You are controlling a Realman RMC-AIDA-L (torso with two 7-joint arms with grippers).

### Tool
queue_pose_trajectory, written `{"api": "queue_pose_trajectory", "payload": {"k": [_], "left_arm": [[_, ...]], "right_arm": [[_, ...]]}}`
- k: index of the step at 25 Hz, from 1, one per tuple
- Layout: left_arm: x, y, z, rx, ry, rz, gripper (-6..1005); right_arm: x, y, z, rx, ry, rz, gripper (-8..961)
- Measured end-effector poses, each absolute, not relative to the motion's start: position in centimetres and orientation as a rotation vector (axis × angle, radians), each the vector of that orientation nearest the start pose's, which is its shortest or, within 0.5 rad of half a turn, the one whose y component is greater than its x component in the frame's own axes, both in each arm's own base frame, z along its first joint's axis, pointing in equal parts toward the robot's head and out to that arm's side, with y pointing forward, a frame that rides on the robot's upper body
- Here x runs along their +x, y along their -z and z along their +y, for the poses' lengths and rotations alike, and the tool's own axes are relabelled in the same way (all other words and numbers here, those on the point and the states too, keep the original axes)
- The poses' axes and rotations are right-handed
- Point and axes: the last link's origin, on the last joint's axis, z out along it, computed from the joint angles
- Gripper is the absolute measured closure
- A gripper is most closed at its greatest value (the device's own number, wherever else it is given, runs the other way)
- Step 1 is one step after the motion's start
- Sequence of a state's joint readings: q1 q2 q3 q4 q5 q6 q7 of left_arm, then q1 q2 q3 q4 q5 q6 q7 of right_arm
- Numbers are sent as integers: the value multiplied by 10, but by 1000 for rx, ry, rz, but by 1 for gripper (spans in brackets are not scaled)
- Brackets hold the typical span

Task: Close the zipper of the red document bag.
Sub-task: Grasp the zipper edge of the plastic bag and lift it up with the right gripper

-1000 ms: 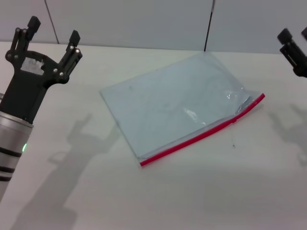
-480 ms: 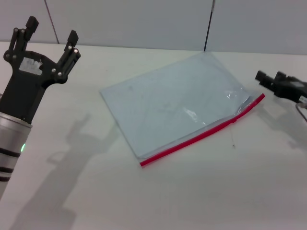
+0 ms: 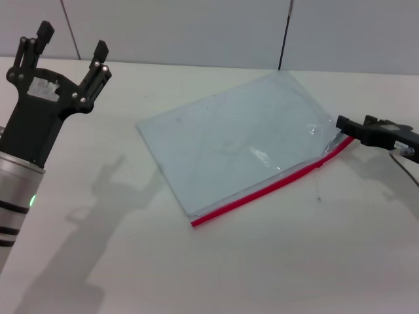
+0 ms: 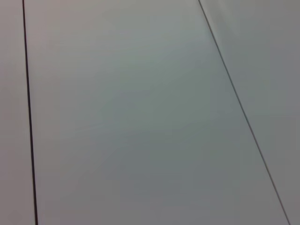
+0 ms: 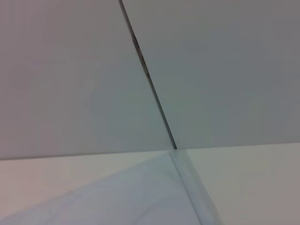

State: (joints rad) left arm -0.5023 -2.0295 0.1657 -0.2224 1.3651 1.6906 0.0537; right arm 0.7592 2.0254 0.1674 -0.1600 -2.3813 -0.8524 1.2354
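Note:
The red document bag (image 3: 229, 140) lies flat on the white table (image 3: 275, 261), a pale blue-grey pouch set at an angle. Its zipper (image 3: 262, 190) is a red strip along the near long edge, and near the right end the plastic gapes slightly. My right gripper (image 3: 355, 124) reaches in low from the right, open, its fingertips at the zipper's far right end. My left gripper (image 3: 71, 44) stands raised at the far left, open and empty, well away from the bag. The right wrist view shows one corner of the bag (image 5: 117, 197).
Grey wall panels (image 3: 196, 26) stand behind the table's far edge. The left wrist view shows only wall panels (image 4: 140, 117). Bare table surface lies in front of and to the left of the bag.
My right gripper has come down from the upper right and moved left to the right end of the zipper. The left arm and the bag have stayed put.

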Motion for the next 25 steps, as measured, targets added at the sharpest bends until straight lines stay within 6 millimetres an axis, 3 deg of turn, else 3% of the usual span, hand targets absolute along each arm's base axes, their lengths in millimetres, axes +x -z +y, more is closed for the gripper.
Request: {"api": "queue_pose_trajectory", "payload": {"k": [11,25], "left_arm": [[-274,-7,306,-1555,932,-63,156],[-273,-7,306,-1556,934,-60,157]], "right_arm": [[316,33,404,-2048,-469,1141,232],[293,50,409,-2151,-465,1125,241]]}}
